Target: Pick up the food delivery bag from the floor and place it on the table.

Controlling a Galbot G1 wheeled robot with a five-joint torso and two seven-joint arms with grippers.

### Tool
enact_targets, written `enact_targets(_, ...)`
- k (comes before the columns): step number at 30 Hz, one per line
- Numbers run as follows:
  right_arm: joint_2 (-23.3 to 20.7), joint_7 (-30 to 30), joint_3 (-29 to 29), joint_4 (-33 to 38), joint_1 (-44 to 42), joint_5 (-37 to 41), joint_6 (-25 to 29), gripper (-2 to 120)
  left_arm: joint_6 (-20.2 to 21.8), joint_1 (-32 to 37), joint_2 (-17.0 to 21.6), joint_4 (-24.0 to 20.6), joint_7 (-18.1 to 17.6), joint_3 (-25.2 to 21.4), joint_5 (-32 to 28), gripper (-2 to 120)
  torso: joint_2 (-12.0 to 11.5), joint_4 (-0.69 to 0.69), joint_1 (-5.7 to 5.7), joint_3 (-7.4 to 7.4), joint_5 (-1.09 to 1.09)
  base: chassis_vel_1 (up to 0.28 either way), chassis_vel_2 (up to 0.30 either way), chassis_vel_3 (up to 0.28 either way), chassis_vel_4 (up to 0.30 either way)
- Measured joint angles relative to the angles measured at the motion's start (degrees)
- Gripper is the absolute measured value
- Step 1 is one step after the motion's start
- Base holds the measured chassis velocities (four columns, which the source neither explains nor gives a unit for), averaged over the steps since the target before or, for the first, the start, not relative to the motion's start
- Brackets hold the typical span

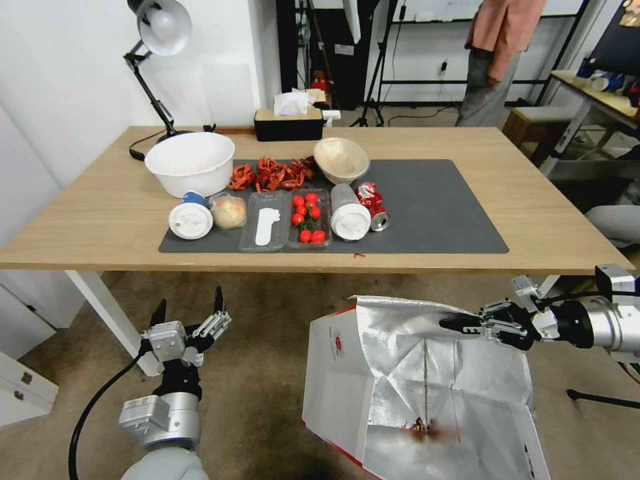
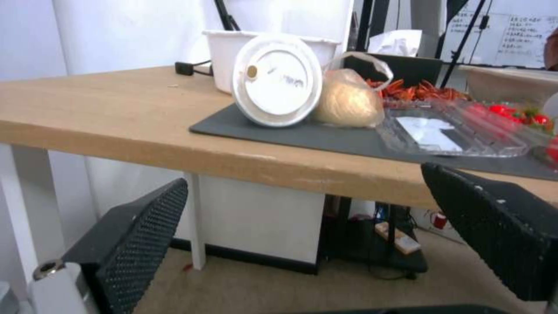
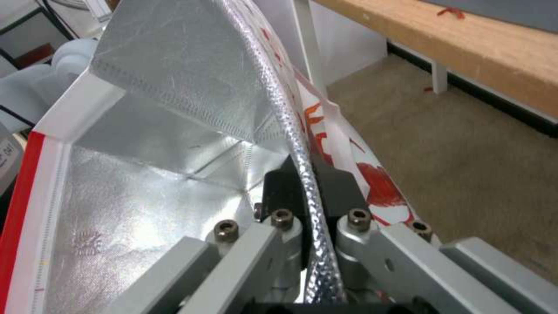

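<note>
1. Pinching the foil-lined rim of the bag (image 1: 373, 373), the right gripper (image 1: 460, 324) reached in from the robot's right, its jaws pressed together on the rim's edge; in the right wrist view the fingers (image 3: 279, 192) clamped the silver rim from both sides.
2. The bag stood open below the table's (image 1: 100, 200) near edge, its mouth facing up toward the head camera, with a white side bearing a small red logo and a red strip along the lower edge. Whether its base touched the floor (image 1: 267, 373) could not be told.
3. The left gripper (image 1: 189, 312) hovered at about tabletop height in front of the table's near edge, to the left of the bag, well apart from it, jaws spread and holding nothing.
4. On the table lay a grey mat (image 1: 440, 207) carrying a white bowl (image 1: 190, 162), a beige bowl (image 1: 341, 159), lidded cups, a tray of tomatoes (image 1: 308, 217), red shells and a crushed can (image 1: 372, 203).
</note>
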Motion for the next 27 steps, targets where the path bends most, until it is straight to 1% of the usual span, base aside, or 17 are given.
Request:
enact_targets(8,0.3,0.0,-0.1,0.1,-0.1,-0.3,0.1,0,0.0,0.0,0.0,0.0,0.0,0.1,0.0,100,2.5,0.0,1.08,1.38,0.0,0.0,0.0,0.0,0.0)
enact_targets(10,0.3,0.0,-0.1,0.1,-0.1,-0.3,0.1,0,0.0,0.0,0.0,0.0,0.0,0.1,0.0,100,2.6,0.0,1.15,1.46,0.0,0.0,0.0,0.0,0.0)
enact_targets(12,0.3,0.0,-0.1,0.1,-0.1,-0.3,0.1,0,0.1,0.1,0.0,0.0,-0.1,0.0,0.0,100,3.5,0.0,1.52,1.96,0.0,0.0,0.0,0.0,0.0)
enact_targets(16,0.3,0.0,-0.1,0.1,-0.1,-0.3,0.1,0,0.1,0.1,0.1,-0.1,-0.2,0.0,0.0,100,4.1,0.0,1.77,2.32,0.0,0.0,0.0,0.0,0.0)
enact_targets(18,0.3,0.0,-0.1,0.1,-0.1,-0.3,0.1,0,0.1,0.1,0.1,-0.1,-0.2,0.0,0.0,100,4.7,0.0,2.05,2.66,0.0,0.0,0.0,0.0,0.0)
enact_targets(19,0.4,0.0,-0.1,0.2,-0.1,-0.3,0.1,0,0.2,0.2,0.1,-0.2,-0.2,0.0,0.0,100,5.4,0.0,2.34,3.05,0.0,0.0,0.0,0.0,0.0)
enact_targets(25,0.5,0.0,-0.1,0.2,0.0,-0.3,0.2,0,0.2,0.3,0.0,-0.3,-0.1,0.0,0.0,100,6.7,-0.01,2.94,3.75,0.0,0.0,0.0,0.0,0.0)
enact_targets(27,0.5,0.1,-0.1,0.2,0.0,-0.3,0.2,0,0.1,0.3,0.1,-0.3,-0.1,-0.1,-0.1,100,7.2,0.01,3.2,4.05,0.0,0.0,0.0,0.0,0.0)
